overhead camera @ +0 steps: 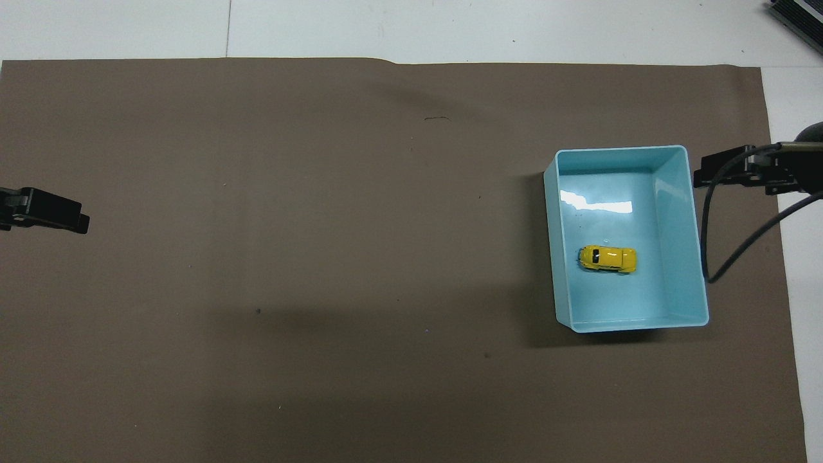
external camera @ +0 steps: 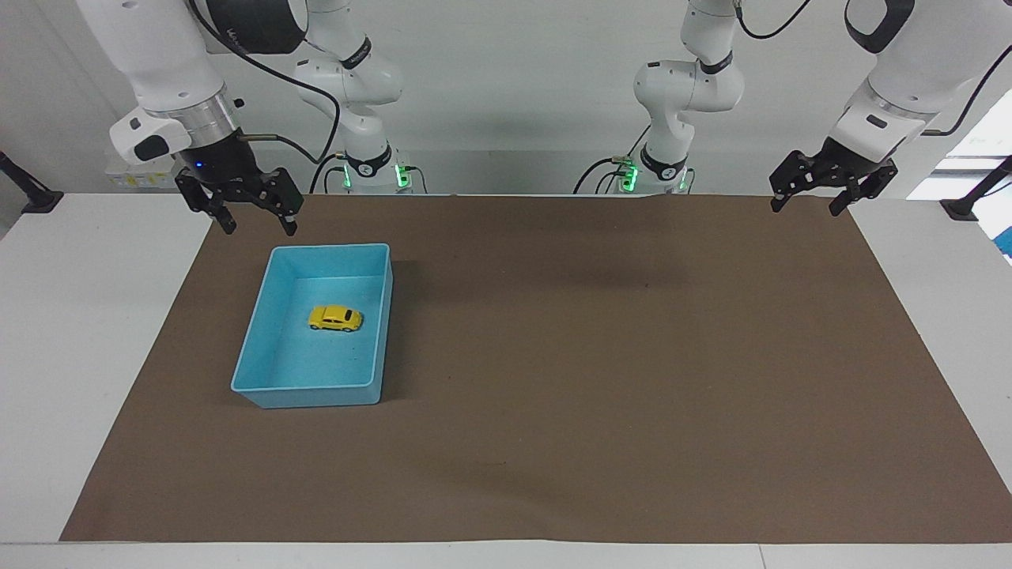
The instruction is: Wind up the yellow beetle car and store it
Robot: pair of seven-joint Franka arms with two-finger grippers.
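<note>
The yellow beetle car [external camera: 336, 318] [overhead camera: 607, 258] rests on its wheels on the floor of the blue bin [external camera: 330, 248] [overhead camera: 620, 150], about mid-bin, with nothing touching it. My right gripper [external camera: 261, 230] [overhead camera: 720, 173] hangs open and empty in the air, off the bin, over the mat's edge at the right arm's end of the table. My left gripper [external camera: 805, 209] [overhead camera: 45, 215] waits open and empty above the mat's edge at the left arm's end.
A brown mat [external camera: 593, 356] [overhead camera: 321, 257] covers most of the white table [external camera: 79, 332]. A black cable [overhead camera: 707, 244] loops down from the right wrist beside the bin's wall. A wall socket strip [external camera: 138, 170] sits past the table by the right arm.
</note>
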